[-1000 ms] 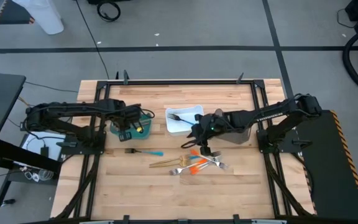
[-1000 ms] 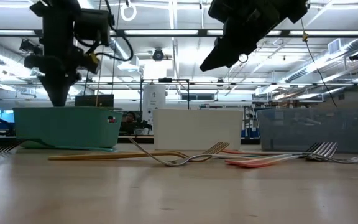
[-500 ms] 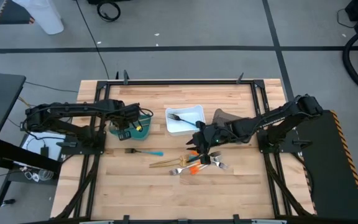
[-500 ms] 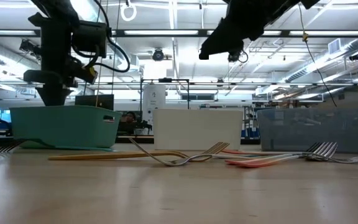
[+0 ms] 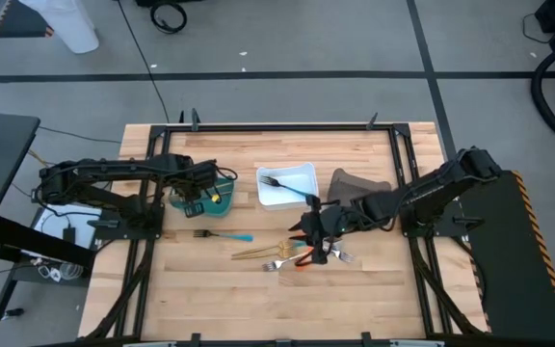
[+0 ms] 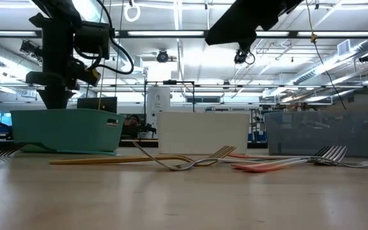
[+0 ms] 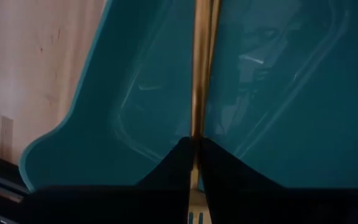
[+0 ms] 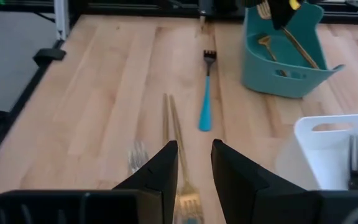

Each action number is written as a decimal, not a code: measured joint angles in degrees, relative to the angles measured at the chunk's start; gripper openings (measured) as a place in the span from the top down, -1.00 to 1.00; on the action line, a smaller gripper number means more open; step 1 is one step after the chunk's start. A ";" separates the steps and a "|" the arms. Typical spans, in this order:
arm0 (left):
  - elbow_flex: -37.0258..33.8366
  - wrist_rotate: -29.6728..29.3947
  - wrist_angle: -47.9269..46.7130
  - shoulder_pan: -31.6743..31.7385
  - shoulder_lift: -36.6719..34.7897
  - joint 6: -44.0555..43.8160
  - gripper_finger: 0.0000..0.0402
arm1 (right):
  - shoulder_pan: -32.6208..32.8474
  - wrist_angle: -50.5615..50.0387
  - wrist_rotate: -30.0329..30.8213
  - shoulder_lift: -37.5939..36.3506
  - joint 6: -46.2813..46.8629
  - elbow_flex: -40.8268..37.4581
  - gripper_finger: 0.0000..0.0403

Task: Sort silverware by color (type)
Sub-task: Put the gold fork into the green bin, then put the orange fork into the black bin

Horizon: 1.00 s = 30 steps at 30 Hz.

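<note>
The table (image 5: 220,299) fills the middle of the high view, and on it stand three bins in a row: a teal bin (image 5: 222,185) at centre left, a white bin (image 5: 287,172) in the centre with one dark fork (image 5: 276,181) inside, and a grey-brown bin (image 5: 353,181) to the right. The left arm reaches in from the left edge and its gripper (image 7: 194,151) hangs over the teal bin; the fingers are pressed almost together on a gold piece (image 7: 201,68), whose handle runs up over the bin floor in the wrist view. The right arm comes from the right edge, bent, and its gripper (image 5: 314,231) hovers high above the silverware pile (image 5: 292,255) at lower centre; its fingers (image 8: 157,171) are spread a little with nothing between them. A blue fork (image 5: 218,235) lies alone, left of the pile, just below the teal bin. I judge that these pieces are light, stiff and thin, and they lie flat on the wood and cross each other, so they can slip or drag a neighbour. The best hold seems to be across the narrow handle, near its middle, on a piece that lies on top and free of the others.
</note>
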 joint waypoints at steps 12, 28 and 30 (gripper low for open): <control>6.60 -0.26 -2.15 0.00 0.04 -7.49 0.29 | 1.46 1.17 0.13 1.26 2.06 -0.01 0.48; 10.67 0.04 6.00 -17.11 0.04 -9.13 0.28 | 4.51 0.34 3.34 2.27 5.00 0.00 0.48; 10.67 0.04 8.61 -20.20 0.04 -10.46 0.28 | 4.63 1.22 4.12 3.95 5.40 0.01 0.48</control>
